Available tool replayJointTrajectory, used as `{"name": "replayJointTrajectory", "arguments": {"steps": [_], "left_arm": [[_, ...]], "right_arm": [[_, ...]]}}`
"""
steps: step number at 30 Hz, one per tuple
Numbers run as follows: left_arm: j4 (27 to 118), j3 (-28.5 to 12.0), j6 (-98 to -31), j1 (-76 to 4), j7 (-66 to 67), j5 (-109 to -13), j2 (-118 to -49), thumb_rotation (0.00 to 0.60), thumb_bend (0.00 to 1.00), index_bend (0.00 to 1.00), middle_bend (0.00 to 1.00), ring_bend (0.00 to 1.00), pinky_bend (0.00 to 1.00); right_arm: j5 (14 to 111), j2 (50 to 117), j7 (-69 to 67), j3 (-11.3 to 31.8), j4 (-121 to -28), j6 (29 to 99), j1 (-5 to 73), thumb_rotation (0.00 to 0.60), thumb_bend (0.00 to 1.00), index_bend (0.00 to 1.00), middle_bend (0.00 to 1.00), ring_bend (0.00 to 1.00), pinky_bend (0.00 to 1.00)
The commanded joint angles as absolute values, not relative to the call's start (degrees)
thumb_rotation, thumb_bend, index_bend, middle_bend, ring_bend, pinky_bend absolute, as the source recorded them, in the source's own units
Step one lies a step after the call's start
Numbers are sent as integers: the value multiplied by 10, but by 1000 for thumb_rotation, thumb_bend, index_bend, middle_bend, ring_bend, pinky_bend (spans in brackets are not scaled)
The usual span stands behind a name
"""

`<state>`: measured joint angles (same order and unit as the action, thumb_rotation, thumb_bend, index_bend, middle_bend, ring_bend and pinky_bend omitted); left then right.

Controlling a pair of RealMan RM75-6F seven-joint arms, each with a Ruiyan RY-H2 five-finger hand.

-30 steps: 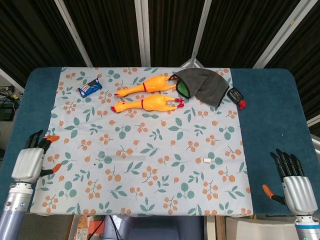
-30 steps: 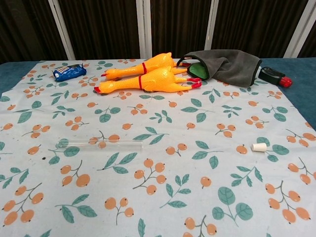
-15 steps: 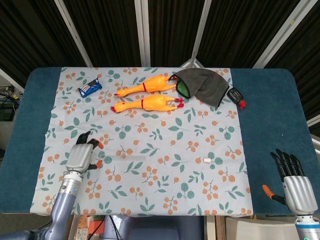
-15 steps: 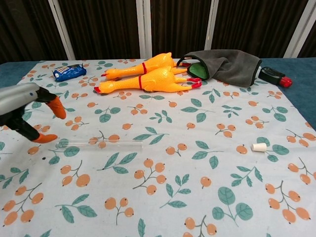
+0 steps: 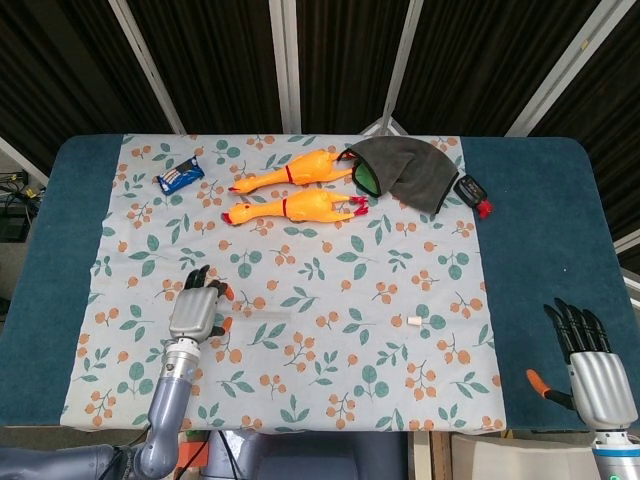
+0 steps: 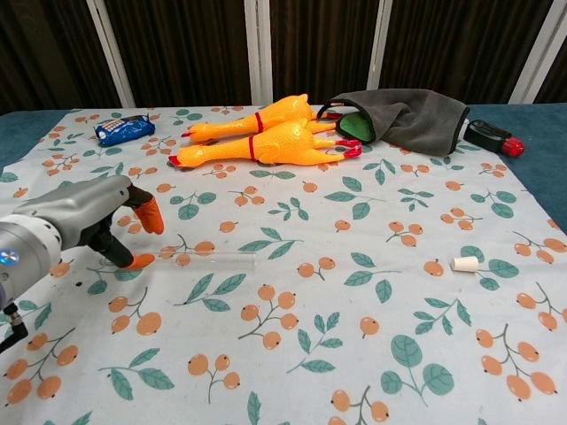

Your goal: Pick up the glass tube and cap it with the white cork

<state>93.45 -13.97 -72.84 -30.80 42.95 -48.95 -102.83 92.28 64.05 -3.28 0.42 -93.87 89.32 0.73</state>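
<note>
Left robot hand (image 5: 196,312) hovers with fingers apart, holding nothing, over the glass tube's (image 6: 199,259) left end left of the bench's (image 5: 545,215) middle. Right robot hand (image 5: 592,368), spread and empty, sits at the front right corner. The white cork (image 6: 464,264) lies well right of the tube.

Evenly and brightly lit from overhead, soft faint shadows, no glare; sharp throughout, with dark background beyond.

A white cloth (image 5: 300,380) printed with orange berries and green leaves is laid on a blue worktop (image 5: 545,240); two orange chickens (image 5: 290,208) are seen.
</note>
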Motion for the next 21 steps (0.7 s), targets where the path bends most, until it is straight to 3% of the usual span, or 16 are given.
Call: {"name": "replayJointTrajectory", "arguments": {"steps": [1, 21], "left_arm": [[924, -144, -732, -317, 441, -475, -1042, 600, 411, 433, 341, 0, 0], [897, -142, -742, -346, 459, -445, -1084, 600, 413, 484, 361, 0, 0]], "right_arm": [[923, 640, -33, 4, -939, 893, 7, 600, 269, 0, 0, 0, 0], [922, 639, -37, 5, -940, 892, 7, 600, 269, 0, 0, 0, 0]]}}
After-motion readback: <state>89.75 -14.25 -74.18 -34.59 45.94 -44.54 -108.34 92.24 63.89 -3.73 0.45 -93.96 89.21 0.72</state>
